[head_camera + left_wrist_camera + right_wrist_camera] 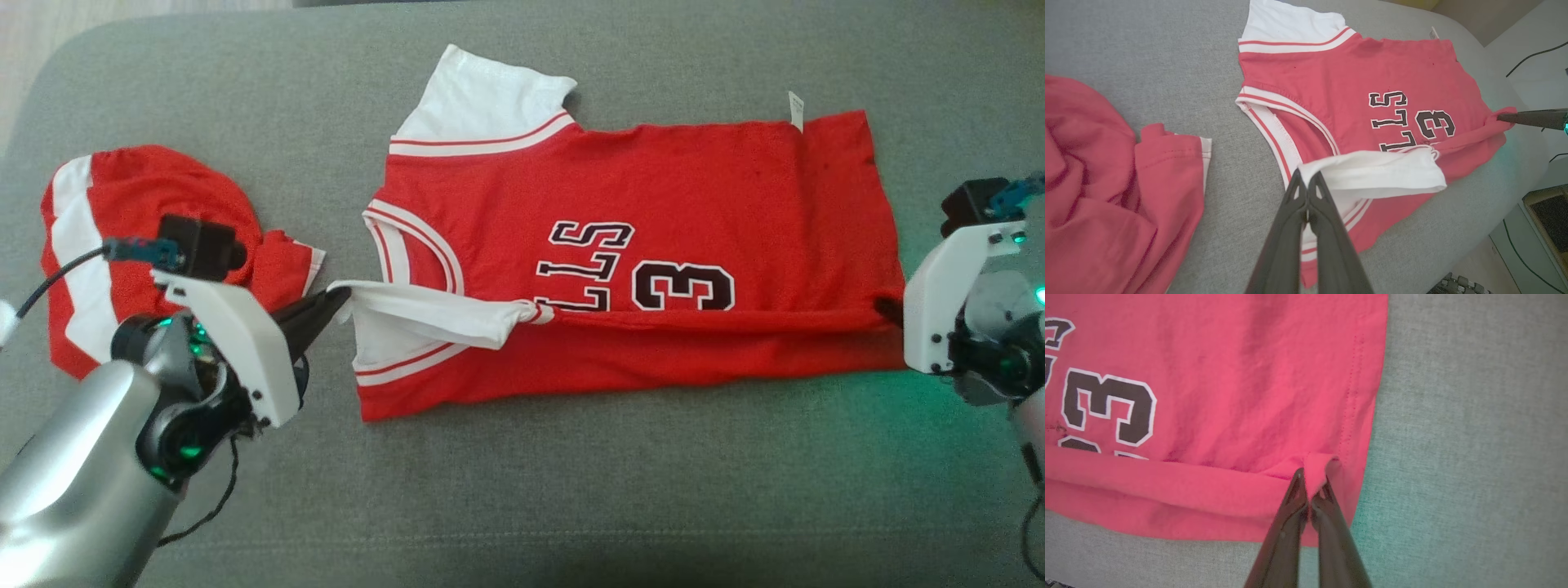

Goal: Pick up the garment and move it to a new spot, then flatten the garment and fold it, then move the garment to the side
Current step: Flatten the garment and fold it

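My left gripper point(339, 300) is pinched tight on the jersey's white sleeve point(1372, 173). My right gripper point(1310, 484) is pinched tight on a bit of the red hem. The jersey point(653, 188) lies flat just past my fingertips, with its near edge lifted between them. If one hand pulls faster, I think the fold will go crooked, or the thin cloth may slip out. The grey cushion point(571, 490) under my fingers looks soft. A second red garment point(139, 196) sits beside my left fingers. The pale floor point(1535, 32) is far beyond.
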Robot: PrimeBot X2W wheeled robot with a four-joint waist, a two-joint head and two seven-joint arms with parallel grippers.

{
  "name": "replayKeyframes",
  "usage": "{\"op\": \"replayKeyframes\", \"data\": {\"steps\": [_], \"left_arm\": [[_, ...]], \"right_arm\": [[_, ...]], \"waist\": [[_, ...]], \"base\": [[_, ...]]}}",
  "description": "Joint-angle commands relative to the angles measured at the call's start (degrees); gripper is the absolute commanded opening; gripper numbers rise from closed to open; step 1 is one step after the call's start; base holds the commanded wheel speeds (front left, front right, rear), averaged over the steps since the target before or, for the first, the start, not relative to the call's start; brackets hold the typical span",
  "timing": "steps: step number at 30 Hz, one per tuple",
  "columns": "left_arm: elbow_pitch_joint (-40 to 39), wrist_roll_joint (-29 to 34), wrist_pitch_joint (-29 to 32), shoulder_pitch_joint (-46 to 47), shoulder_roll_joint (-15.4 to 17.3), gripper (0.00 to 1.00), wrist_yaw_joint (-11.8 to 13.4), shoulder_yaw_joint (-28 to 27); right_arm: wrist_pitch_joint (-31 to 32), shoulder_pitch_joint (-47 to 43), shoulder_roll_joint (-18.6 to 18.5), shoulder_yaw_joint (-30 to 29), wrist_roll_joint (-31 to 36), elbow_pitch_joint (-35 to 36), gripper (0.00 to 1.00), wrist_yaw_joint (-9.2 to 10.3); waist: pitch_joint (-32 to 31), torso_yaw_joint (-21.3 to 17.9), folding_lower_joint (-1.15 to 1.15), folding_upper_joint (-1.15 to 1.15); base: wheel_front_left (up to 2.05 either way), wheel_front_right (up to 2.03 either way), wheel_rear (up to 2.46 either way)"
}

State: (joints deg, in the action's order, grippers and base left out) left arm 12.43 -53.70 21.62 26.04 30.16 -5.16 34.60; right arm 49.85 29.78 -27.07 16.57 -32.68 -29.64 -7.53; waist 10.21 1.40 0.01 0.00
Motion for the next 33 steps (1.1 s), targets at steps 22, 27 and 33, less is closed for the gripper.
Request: {"op": "replayKeyframes", "data": {"steps": [22,27,33], "left_arm": [[11.36,1.88,-29.01,5.81,-11.05,1.0,3.94,-10.14],[10.67,0.69,-34.43,1.07,-14.99,1.0,5.44,-12.02],[7.37,4.59,-36.48,-5.26,-18.41,1.0,7.21,-13.49]], "right_arm": [[-29.5,1.99,4.58,-2.75,0.76,-1.69,1.0,0.04],[-41.82,-2.59,6.15,-5.07,2.58,1.64,1.0,0.04],[-52.43,-9.14,9.42,-9.03,7.99,4.49,1.0,0.04]], "waist": [[-1.59,0.42,-0.01,0.0],[-4.62,1.33,-0.01,0.0],[-7.77,2.26,-0.01,0.0]], "base": [[0.0,0.0,0.0],[0.0,0.0,0.0],[0.0,0.0,0.0]]}}
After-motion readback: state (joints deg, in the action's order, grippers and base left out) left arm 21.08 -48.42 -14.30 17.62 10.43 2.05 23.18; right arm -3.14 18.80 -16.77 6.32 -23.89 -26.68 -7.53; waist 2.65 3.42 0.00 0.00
